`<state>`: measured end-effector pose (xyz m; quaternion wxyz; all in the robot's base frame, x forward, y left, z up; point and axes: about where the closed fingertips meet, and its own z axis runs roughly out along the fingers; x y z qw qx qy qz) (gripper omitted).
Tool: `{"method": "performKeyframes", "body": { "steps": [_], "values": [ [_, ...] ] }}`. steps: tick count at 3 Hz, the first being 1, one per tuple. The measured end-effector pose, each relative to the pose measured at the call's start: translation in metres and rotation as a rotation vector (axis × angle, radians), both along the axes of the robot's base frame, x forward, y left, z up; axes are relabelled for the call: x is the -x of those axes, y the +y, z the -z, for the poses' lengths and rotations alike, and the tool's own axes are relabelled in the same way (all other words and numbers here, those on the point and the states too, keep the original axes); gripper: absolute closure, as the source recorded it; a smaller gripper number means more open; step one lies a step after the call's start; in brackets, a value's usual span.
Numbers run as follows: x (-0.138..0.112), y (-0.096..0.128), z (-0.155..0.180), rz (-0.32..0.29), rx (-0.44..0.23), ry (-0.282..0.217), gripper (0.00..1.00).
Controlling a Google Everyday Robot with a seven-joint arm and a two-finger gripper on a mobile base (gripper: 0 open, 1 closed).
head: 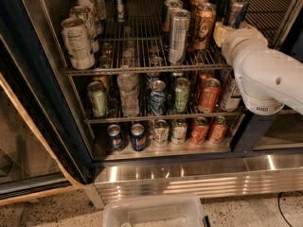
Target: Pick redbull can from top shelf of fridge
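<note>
The fridge (28,79) stands open, with wire racks of drink cans. The redbull can (235,9), slim, blue and silver with a silver lid, stands at the right of the top shelf (142,69). A gold-brown can (203,25) is to its left, and a wider all-silver tall can (178,34) is further left. My white arm (270,74) reaches in from the right. The gripper (221,32) sits at its cream-coloured end, just below and in front of the redbull can and beside the gold-brown can. The arm hides the can's lower part.
Pale green-white cans (78,44) stand at the left of the top shelf. The two lower racks hold a water bottle (129,91) and several mixed cans. The ribbed steel base panel (199,176) runs below. A clear plastic bin (154,212) sits on the floor in front. The open door (33,145) is at the left.
</note>
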<state>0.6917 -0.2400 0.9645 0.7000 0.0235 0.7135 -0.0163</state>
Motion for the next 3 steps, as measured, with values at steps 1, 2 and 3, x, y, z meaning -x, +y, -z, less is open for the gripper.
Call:
{"method": "performKeyframes", "body": {
  "steps": [1,2,3],
  "values": [
    [-0.0135,0.0004,-0.005,0.015,0.016,-0.018,0.47],
    [-0.0166,-0.0006,-0.005,0.022,0.023,-0.022,0.47],
    [-0.0177,-0.0066,-0.0039,0.04,0.034,-0.024,0.47]
  ]
}}
